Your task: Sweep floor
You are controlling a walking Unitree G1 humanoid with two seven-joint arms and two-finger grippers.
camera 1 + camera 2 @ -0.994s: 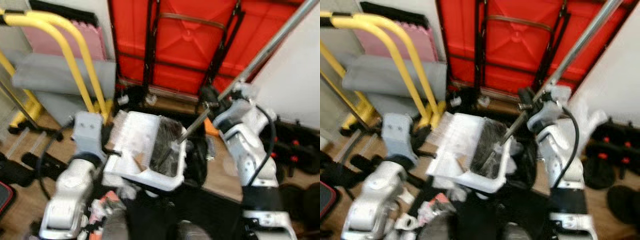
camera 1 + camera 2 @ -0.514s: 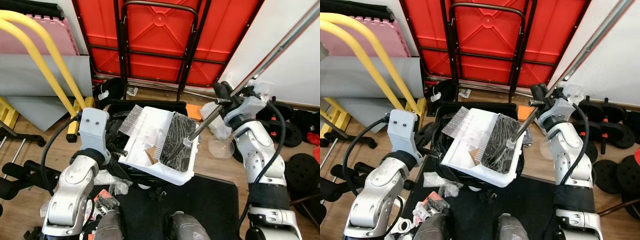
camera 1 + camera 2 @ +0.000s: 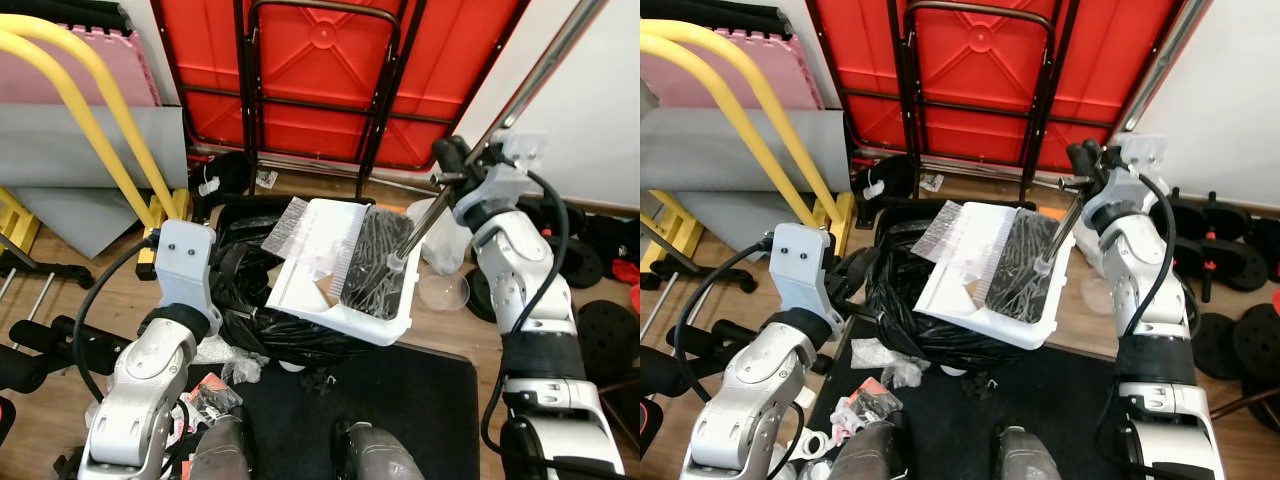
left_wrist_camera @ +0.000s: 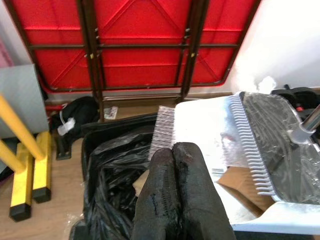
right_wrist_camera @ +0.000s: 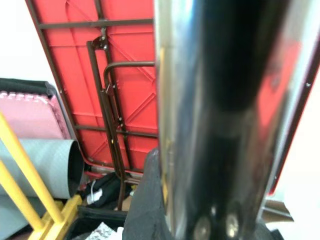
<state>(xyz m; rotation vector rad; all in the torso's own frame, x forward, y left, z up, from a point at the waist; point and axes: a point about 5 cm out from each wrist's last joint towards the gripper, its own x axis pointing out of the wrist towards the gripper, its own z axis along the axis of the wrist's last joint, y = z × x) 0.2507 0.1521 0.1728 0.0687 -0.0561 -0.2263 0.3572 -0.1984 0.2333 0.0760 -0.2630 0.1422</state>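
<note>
The white dustpan [image 3: 345, 275] now sits higher and less far over the black bin bag [image 3: 255, 310] than half a second ago, its open mouth tipped toward the bag's opening rather than hanging beside it, and the whole scene has sharpened from the blur of a second ago, which suggests the robot has stopped moving its body. The right hand [image 3: 1087, 172] stays closed around the metal pole [image 3: 530, 85] near the upper right, and the pole runs down to the dark brush head [image 3: 380, 262] lying inside the pan. The left hand [image 4: 177, 187] reaches toward the near edge of the pan; its two black fingers [image 4: 162, 185] are pressed together, and from the wrist view I cannot tell whether they pinch the pan's rim or merely rest close to it. A crinkled clear wrapper [image 3: 290, 225] and a scrap of brown card [image 3: 322, 293] lie on the pan's white floor, so the load has not slid out yet. My reading is that the sweeping itself is largely done and the emptying step is under way: the pan probably needs a steeper tilt before the debris drops into the bag. More litter [image 3: 210, 395] lies on the wooden floor [image 3: 440, 325] by the left arm.
</note>
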